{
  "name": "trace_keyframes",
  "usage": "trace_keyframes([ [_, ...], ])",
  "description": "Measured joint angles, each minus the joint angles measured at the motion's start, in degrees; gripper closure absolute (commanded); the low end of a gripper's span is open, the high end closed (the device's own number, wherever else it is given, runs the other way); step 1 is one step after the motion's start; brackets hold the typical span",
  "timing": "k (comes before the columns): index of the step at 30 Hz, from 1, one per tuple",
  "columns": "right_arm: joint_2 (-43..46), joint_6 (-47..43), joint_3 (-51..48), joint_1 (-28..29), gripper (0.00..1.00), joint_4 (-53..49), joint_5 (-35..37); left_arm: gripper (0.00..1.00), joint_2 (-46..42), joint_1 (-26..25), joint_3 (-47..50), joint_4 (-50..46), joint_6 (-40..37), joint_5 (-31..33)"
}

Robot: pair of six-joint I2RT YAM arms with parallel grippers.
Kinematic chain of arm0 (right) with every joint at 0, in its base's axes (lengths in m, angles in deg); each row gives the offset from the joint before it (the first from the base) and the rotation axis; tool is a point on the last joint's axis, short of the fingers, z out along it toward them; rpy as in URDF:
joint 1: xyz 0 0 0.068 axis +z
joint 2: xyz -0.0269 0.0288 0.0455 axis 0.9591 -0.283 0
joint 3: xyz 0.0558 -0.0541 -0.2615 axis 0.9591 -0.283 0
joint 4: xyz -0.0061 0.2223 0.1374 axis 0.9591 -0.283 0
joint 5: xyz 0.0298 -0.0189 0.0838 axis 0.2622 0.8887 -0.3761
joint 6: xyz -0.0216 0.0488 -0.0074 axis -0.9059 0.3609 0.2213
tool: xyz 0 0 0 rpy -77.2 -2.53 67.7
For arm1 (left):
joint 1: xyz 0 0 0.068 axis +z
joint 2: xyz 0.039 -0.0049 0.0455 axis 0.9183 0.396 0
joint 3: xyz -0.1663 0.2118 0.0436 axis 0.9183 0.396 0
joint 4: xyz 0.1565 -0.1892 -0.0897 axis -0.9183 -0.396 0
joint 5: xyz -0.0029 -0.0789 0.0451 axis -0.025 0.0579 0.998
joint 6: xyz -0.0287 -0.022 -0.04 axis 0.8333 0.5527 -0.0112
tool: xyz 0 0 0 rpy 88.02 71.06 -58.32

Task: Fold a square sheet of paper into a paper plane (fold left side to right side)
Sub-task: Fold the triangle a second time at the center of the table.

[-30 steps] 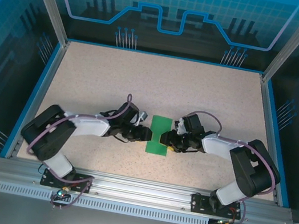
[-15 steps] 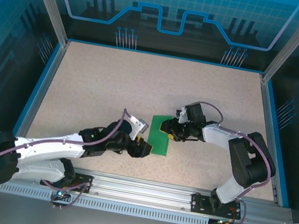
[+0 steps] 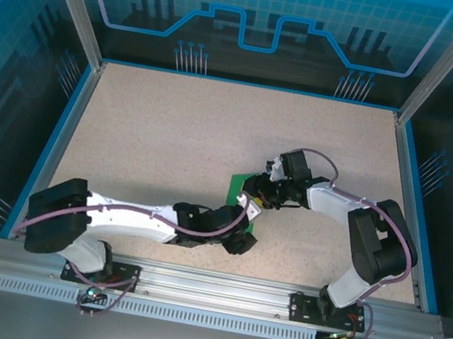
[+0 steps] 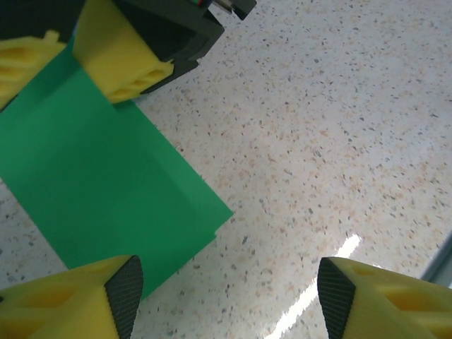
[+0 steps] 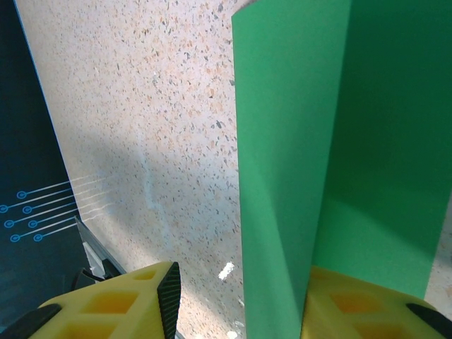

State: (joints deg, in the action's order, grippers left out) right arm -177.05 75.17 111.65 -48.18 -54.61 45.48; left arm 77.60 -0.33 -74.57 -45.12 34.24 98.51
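Note:
The square sheet of paper (image 4: 99, 176) is bright green and lies folded over on the speckled table (image 3: 173, 125), between the two arms. It shows partly under them in the top view, paper (image 3: 238, 186). My left gripper (image 4: 226, 296) is open just off the paper's near corner and holds nothing. In the top view the left gripper (image 3: 243, 225) sits below the sheet. My right gripper (image 5: 240, 296) is open. A raised flap of paper (image 5: 289, 141) stands between its fingers and leans on the right finger (image 5: 353, 304). Its yellow fingers (image 4: 120, 67) rest at the sheet's far end. The paper plane is not made yet.
A blue rim (image 3: 56, 139) borders the table on the left, back and right. A metal rail (image 3: 206, 284) with both arm bases runs along the near edge. The left arm (image 3: 131, 214) stretches low across the table's near part.
My left arm has swung from the paper's left side round to its near right corner, and its jaws have widened. My right gripper has shifted slightly.

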Motion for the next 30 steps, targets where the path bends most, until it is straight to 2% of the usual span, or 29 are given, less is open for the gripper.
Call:
trace_keyframes([
  [9,-0.7,0.0,0.1,0.0,0.55,-0.2,0.0,0.3,8.9,-1.0,-8.2,-8.2,0.3,8.6],
  [20,-1.3,0.0,0.1,0.0,0.55,-0.3,-0.3,0.32,14.1,-1.4,-11.9,-11.0,0.2,9.5],
  [26,-1.4,0.0,0.1,0.0,0.55,-0.2,-0.9,0.44,16.5,-1.4,-13.9,-11.8,-0.5,9.6],
  [30,-1.4,0.0,0.1,0.0,0.56,-0.2,-1.1,0.59,16.9,-1.4,-14.6,-13.0,-1.9,10.0],
])
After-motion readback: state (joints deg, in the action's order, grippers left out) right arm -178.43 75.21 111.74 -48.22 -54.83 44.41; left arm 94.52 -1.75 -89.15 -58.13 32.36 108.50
